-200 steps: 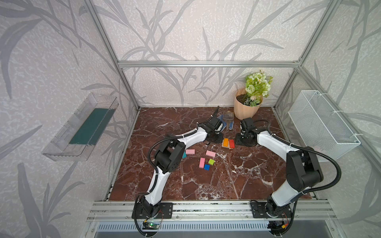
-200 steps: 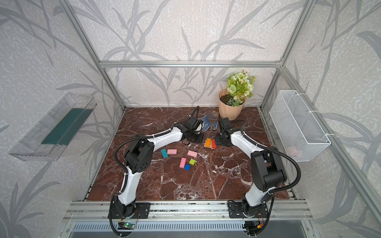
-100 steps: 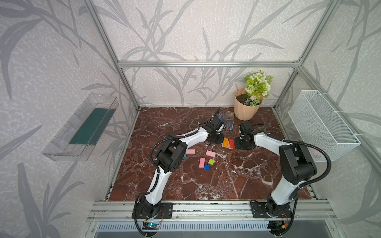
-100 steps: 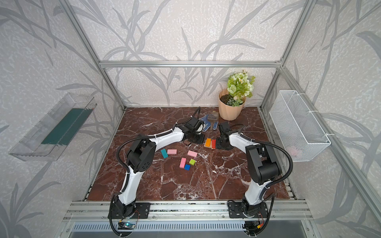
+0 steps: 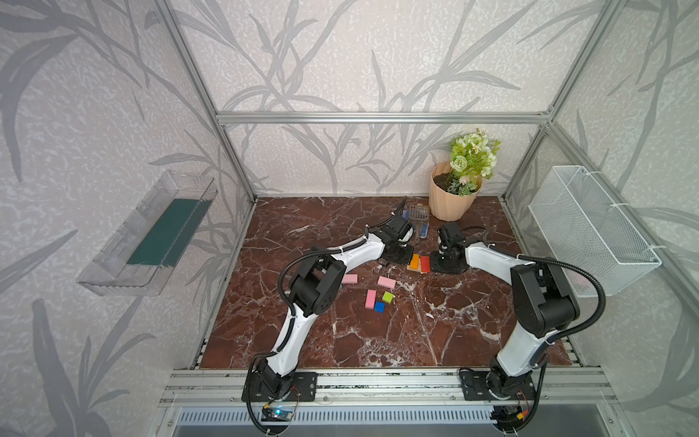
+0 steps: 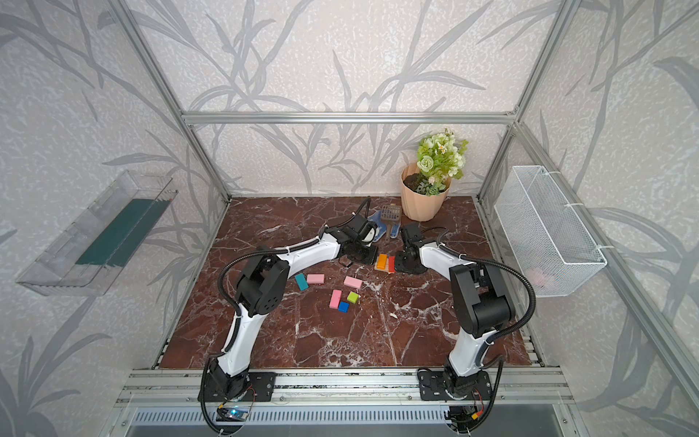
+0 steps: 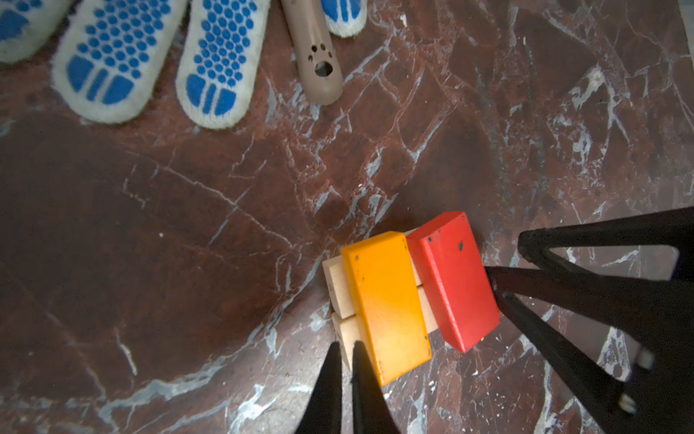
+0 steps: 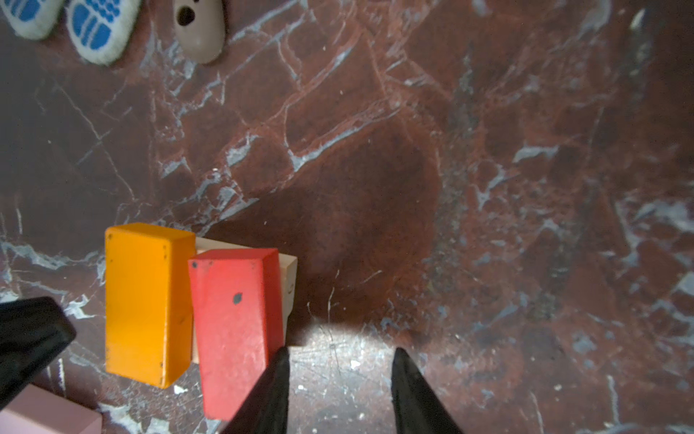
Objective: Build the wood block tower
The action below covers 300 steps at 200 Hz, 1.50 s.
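**At the back of the table, a two-layer stack with a crooked red block**

Near the flowerpot (image 5: 450, 202), the tower is two tan blocks (image 7: 340, 289) side by side, with an orange block (image 7: 386, 304) and a red block (image 7: 454, 278) laid across them. The orange one sits flat. The red one looks tilted, with the tan base sticking out past its outer long edge.

The left gripper (image 7: 343, 344) has its jaws together on nothing, tips just beside the end of the orange block. The right gripper (image 8: 340, 351) has its jaws apart and empty. One finger (image 8: 276, 387) is right beside the red block's end, and I cannot tell whether it touches.

Three pink blocks (image 5: 386, 282), a green cube (image 5: 387, 297), a blue cube (image 5: 379, 307) and a teal block (image 6: 301, 282) lie loose closer to the arm bases.

The main risk, as I judge it, is the red block. A nudge from that finger could tip it off the base or push it into the orange block and skew the layer. Anything stacked on a slanted block would probably slide. The closed left tips could also shove the tan pair apart.
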### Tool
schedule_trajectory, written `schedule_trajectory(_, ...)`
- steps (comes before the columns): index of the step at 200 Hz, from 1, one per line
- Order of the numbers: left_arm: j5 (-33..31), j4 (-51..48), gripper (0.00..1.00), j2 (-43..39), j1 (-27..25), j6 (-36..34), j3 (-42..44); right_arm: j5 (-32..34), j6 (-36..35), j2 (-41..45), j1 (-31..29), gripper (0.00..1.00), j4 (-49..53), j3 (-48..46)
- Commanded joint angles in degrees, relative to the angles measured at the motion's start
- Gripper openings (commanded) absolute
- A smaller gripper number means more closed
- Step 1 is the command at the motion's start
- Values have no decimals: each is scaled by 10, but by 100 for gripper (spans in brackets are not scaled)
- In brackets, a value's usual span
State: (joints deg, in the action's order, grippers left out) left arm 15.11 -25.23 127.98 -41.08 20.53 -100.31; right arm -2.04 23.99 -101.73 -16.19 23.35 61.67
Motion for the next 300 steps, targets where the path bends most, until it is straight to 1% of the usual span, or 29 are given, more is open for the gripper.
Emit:
schedule_trajectory(1,5,-10,11,12,-5,-5,-16,-9,-1,-9,0,44,-2,14)
schedule_trajectory(33,6,-10,11,16,-6,-5,-19,-14,-1,-11,-1,44,-2,17)
schedule_trajectory(123,2,-14,9,24,-6,-7,-28,2,0,-18,1,43,5,26)
schedule_trajectory(239,12,-22,9,49,-6,-7,-51,-11,4,-22,-2,43,3,28)
schedule_trajectory(300,14,-25,9,41,-8,-8,-51,-15,17,-21,-11,43,2,28)
